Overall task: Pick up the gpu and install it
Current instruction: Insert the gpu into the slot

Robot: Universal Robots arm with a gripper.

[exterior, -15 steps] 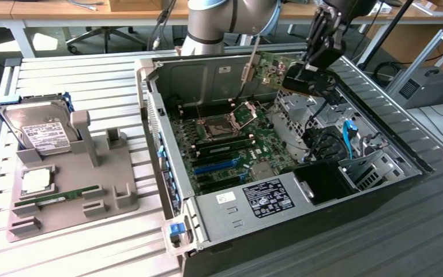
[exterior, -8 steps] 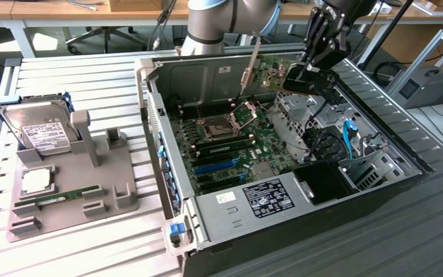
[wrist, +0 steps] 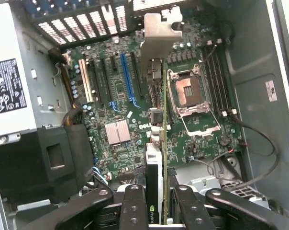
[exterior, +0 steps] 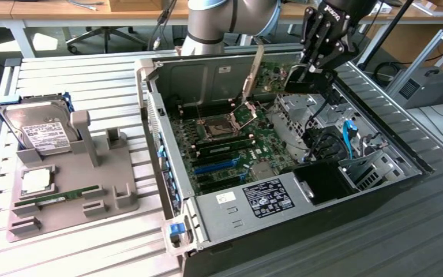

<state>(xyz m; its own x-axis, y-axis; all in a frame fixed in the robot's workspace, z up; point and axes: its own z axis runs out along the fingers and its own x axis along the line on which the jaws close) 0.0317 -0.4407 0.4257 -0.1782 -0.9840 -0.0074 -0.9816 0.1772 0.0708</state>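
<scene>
One gripper (wrist: pixel 158 194), two black fingers (wrist: pixel 133 203), and they are clamped partway closed on one gpu (wrist: pixel 155 167), one finger on each face at the card's near end. The card stands on edge, its green board seen as a thin line, with the black fan shroud on one side. Its one silver bracket (wrist: pixel 161 28) is at the far end, toward the vented rear wall of the case.

The gpu hangs inside the open case (exterior: pixel 156 115), above the motherboard (wrist: pixel 120 110) and not down in any slot. From the wrist, its edge runs between the expansion slots and the one CPU socket (wrist: pixel 188 91), whose lid is flipped up. Among those slots are one blue slot (wrist: pixel 127 76) and one white slot (wrist: pixel 82 79); the rest are black, and I cannot count them surely.

One power supply (exterior: pixel 264 199) fills the case's near corner. One arm (exterior: pixel 206 23) reaches in over the case's far edge.

The case lies on the slatted desk (exterior: pixel 75 72). Beside it, toward the desk's edge on the exterior view's left, sits one grey holder (exterior: pixel 90 144). It carries one hard drive (exterior: pixel 41 133) propped up with blue rails, one silver chip (exterior: pixel 37 180) lying flat, and one memory stick (exterior: pixel 66 196).
</scene>
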